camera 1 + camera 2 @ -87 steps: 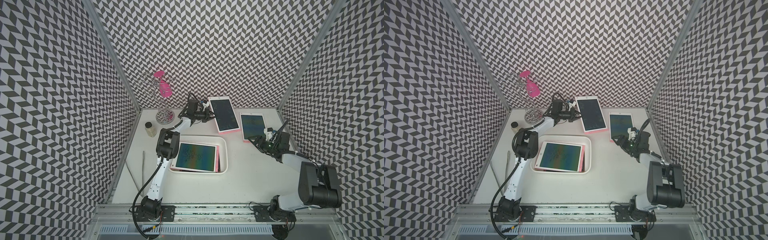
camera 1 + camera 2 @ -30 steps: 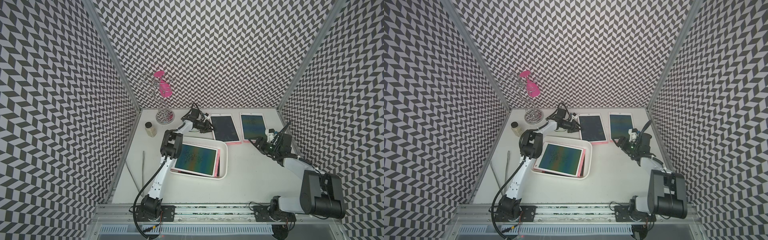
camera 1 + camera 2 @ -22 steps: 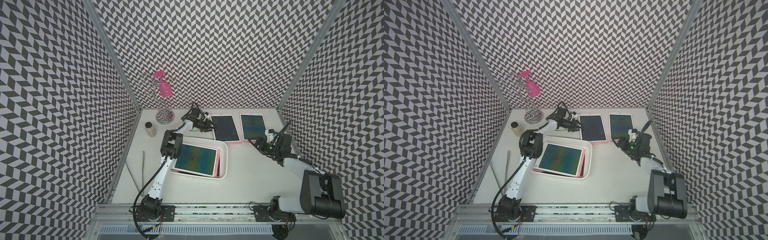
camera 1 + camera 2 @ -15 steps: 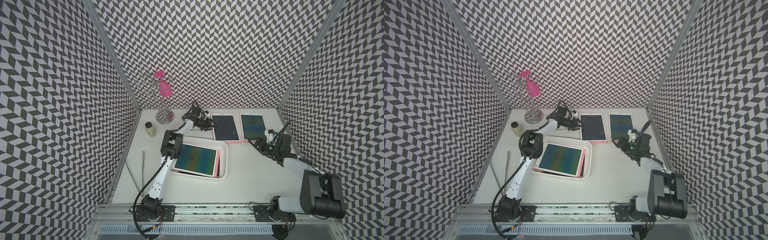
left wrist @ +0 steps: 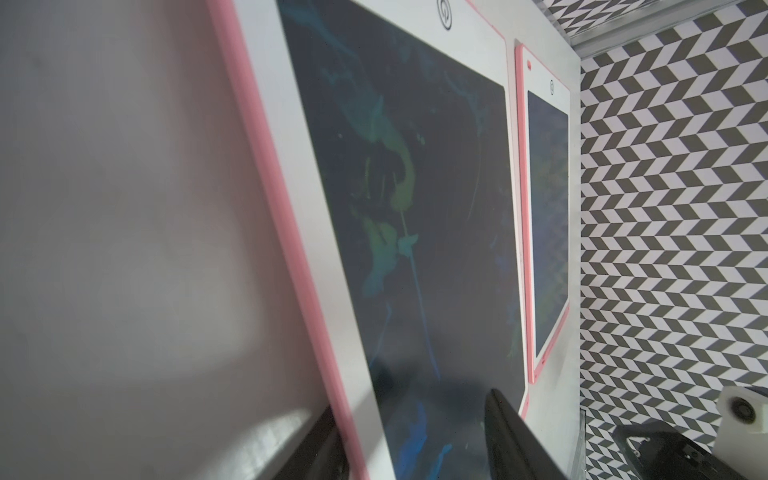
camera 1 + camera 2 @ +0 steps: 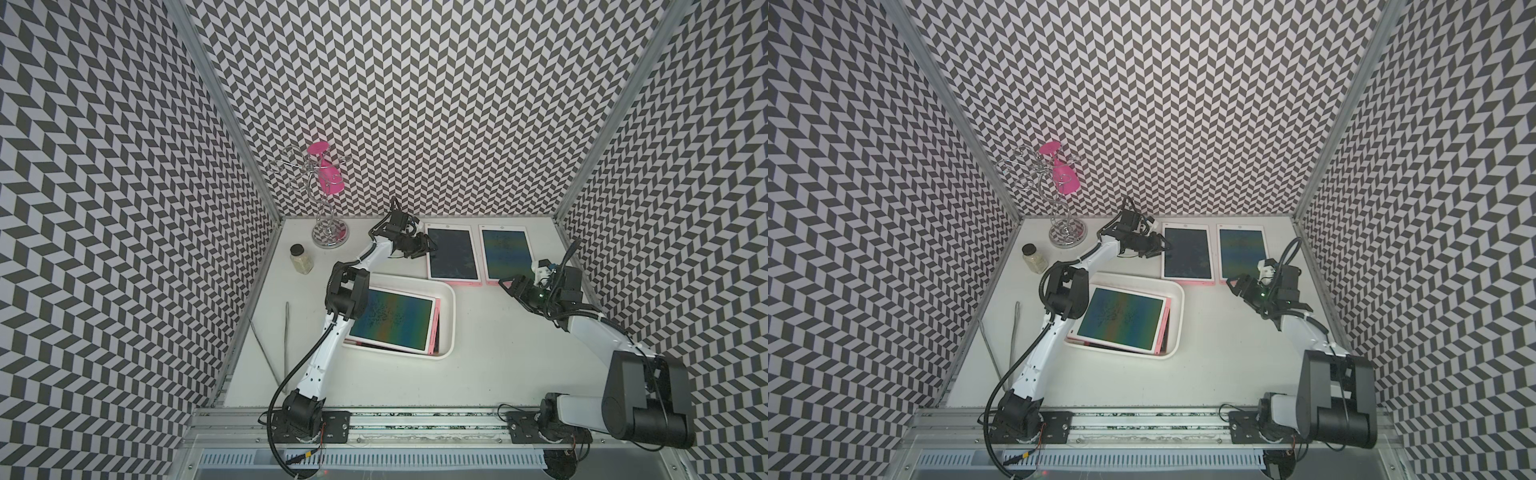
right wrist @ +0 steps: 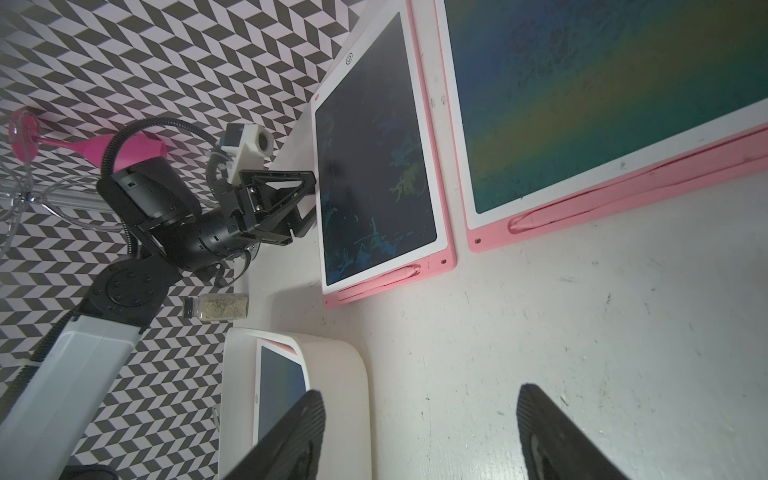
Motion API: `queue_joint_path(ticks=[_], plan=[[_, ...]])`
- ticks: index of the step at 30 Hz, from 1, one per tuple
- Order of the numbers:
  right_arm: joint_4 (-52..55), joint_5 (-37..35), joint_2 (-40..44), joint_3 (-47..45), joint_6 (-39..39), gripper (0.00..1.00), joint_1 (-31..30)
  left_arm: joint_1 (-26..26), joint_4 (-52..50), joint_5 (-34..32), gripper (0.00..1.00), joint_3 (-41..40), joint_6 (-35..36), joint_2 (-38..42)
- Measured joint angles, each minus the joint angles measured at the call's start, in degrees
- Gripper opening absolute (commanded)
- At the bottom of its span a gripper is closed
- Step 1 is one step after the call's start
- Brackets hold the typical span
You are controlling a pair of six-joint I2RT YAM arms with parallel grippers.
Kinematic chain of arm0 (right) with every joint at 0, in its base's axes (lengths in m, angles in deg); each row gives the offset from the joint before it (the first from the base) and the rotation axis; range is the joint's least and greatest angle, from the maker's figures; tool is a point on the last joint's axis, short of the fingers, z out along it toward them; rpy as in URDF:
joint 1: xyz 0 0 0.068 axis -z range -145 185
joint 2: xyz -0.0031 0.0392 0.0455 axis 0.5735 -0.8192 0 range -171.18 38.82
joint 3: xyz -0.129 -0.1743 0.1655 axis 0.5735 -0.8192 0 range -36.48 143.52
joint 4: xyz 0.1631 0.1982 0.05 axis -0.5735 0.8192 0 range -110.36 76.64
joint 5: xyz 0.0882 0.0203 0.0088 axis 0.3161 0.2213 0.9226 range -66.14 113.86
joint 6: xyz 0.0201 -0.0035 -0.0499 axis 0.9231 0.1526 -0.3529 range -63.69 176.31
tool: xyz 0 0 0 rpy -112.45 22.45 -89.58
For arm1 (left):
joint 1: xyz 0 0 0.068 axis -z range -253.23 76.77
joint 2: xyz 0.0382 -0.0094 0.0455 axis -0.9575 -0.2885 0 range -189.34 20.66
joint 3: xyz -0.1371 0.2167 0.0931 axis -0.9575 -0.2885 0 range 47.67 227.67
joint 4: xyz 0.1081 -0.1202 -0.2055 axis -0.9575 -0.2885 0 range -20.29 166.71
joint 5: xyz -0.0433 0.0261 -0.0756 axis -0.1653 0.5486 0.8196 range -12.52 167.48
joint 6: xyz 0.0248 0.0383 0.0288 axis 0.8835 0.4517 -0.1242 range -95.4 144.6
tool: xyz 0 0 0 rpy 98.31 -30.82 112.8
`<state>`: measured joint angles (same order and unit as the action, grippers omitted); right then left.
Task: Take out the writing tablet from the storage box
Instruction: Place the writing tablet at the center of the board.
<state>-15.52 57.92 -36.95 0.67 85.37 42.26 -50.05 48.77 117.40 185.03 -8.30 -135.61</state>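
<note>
Chevron-patterned walls (image 6: 415, 104), white tabletop (image 6: 498, 353), two tablets (image 6: 451, 253) flat beside storage box (image 6: 451, 316)

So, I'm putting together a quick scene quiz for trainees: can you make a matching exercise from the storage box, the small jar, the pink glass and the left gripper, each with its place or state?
Things:
1. storage box
2. small jar
3. pink glass
4. left gripper

Places or states:
A. hangs on the wire stand
B. open at the dark tablet edge
C. holds stacked tablets
D. stands on the table near the stand's base

Pairs: 1-C, 2-D, 3-A, 4-B
</note>
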Motion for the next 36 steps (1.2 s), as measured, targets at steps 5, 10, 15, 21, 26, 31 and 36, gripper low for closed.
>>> queue_joint_path(ticks=[5, 10, 15, 21, 26, 31, 36], plan=[[1.0, -0.3, 0.0, 0.0, -0.8, 0.73, -0.4, 0.9, -0.1, -3.6, 0.54, 0.8, 0.0, 0.0], [1.3, -0.7, 0.1, 0.1, -1.2, 0.73, -0.5, 1.6, -0.3, -6.1, 0.54, 1.4, 0.1, 0.0], [2.0, -1.1, 0.6, 0.3, -1.7, 0.73, -0.5, 2.2, -0.3, -7.9, 0.53, 1.6, 0.3, 0.0], [3.3, -1.3, 1.8, 0.8, -2.1, 0.73, -0.7, 2.6, -0.3, -8.8, 0.54, 1.9, 0.0, 0.0], [4.2, -1.3, 3.0, 1.2, -2.5, 0.73, -0.8, 2.8, -0.3, -9.5, 0.54, 1.9, -0.1, 0.0], [4.4, -1.3, 3.9, 1.2, -2.5, 0.73, -0.8, 3.1, 0.0, -9.5, 0.54, 1.9, -0.6, 0.0], [4.9, -1.3, 3.9, 1.2, -2.5, 0.73, -0.8, 4.0, 0.3, -9.3, 0.54, 1.8, -0.9, 0.0]])
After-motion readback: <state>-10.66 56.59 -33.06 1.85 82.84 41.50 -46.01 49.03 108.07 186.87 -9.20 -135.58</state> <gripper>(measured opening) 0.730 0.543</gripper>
